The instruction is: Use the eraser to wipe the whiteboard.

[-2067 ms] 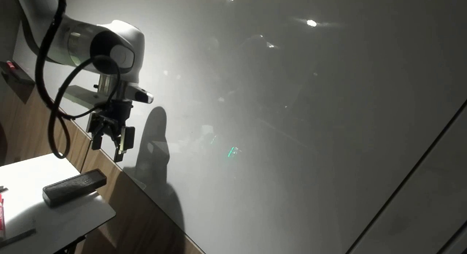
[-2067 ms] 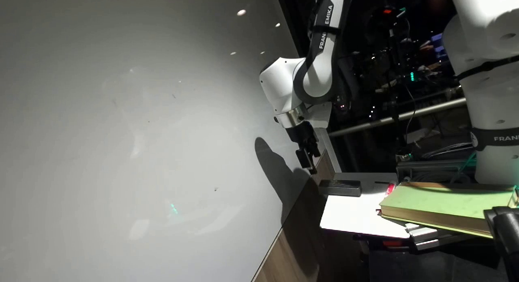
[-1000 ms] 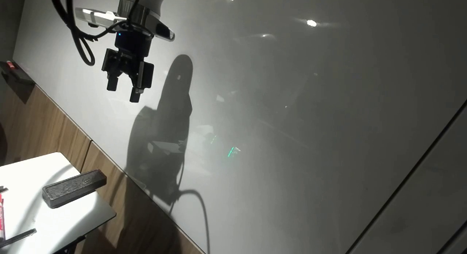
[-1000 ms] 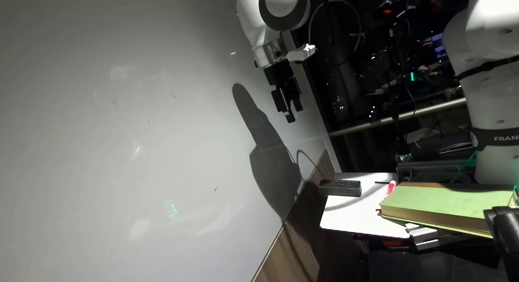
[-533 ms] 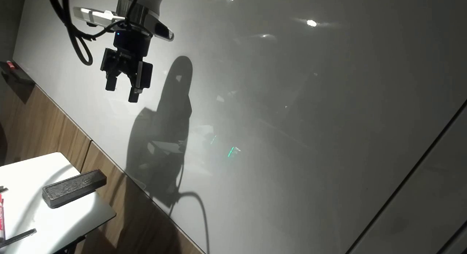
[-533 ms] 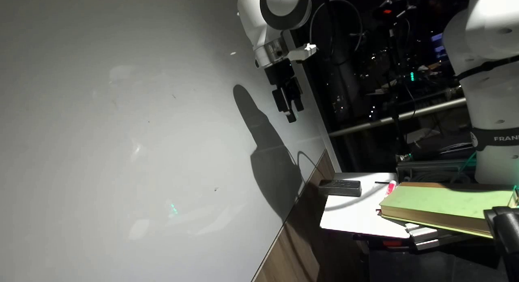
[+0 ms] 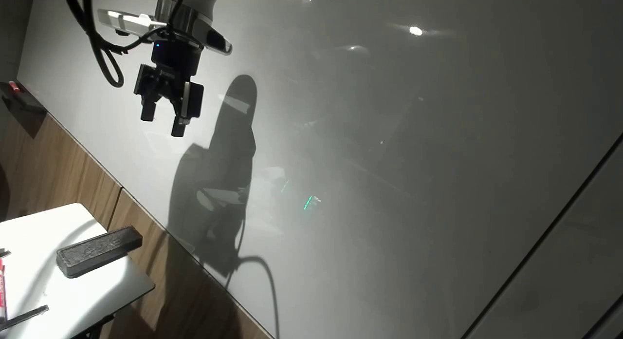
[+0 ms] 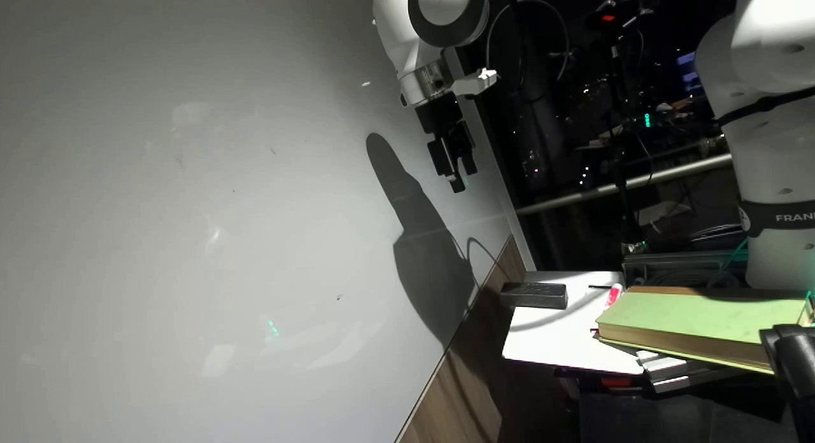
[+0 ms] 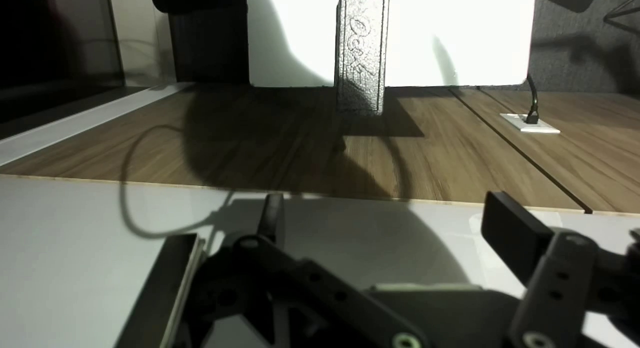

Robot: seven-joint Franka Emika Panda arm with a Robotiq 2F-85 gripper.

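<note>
The eraser (image 7: 100, 251) is a dark oblong block lying on the small white tabletop (image 7: 53, 292), one end jutting past its edge. It also shows in an exterior view (image 8: 535, 295) and, with raised lettering, at the top of the wrist view (image 9: 364, 53). The whiteboard (image 7: 389, 183) is a large glossy grey-white wall panel with light reflections; it fills much of both exterior views (image 8: 191, 207). My gripper (image 7: 163, 123) is open and empty, well above the eraser and in front of the whiteboard. In the wrist view my gripper (image 9: 387, 208) has its fingers wide apart with nothing between.
A wood panel (image 7: 78, 154) runs below the whiteboard. A red-and-white item (image 8: 614, 295) lies on the tabletop beside a green book (image 8: 700, 316). A socket with a plug (image 9: 530, 124) is on the wood. A dark box (image 7: 22, 98) sits at the far left. Cables hang from the arm.
Between about two seconds and one second ago my gripper rose away from the tabletop, up along the whiteboard. Since then it has hardly moved. It stays open; the eraser has not moved.
</note>
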